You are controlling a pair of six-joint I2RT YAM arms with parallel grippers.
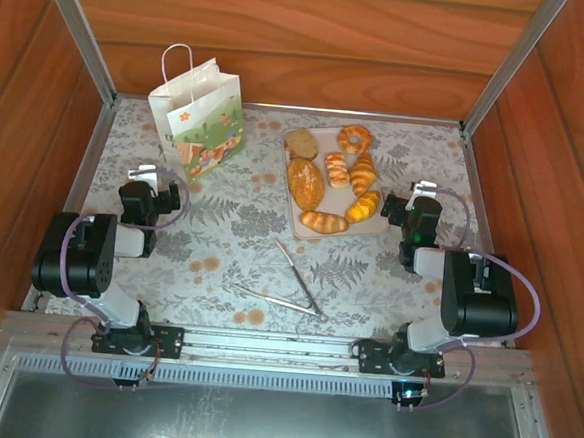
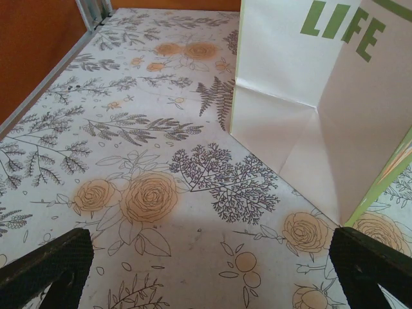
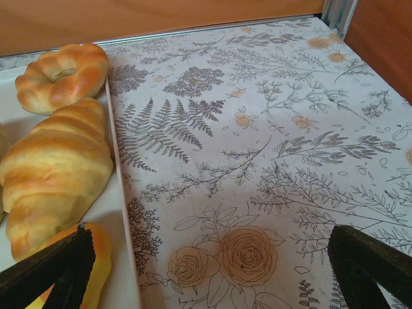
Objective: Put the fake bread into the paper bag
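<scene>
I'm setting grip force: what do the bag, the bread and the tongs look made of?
Bag: thin matte paper, judging by its sharp creases. Bread: probably foam or plastic, with a glossy painted crust. Tongs: likely metal, thin and pale grey.

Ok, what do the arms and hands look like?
The left arm and right arm are black blocky links with grey joints, each trailing a purple cable. The left hand and right hand have black textured fingers; a green light glows on the right arm.

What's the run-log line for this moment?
phase: pre-grasp | left gripper: open, by paper bag | right gripper: open, by tray | fake bread: on tray | tongs: untouched
</scene>
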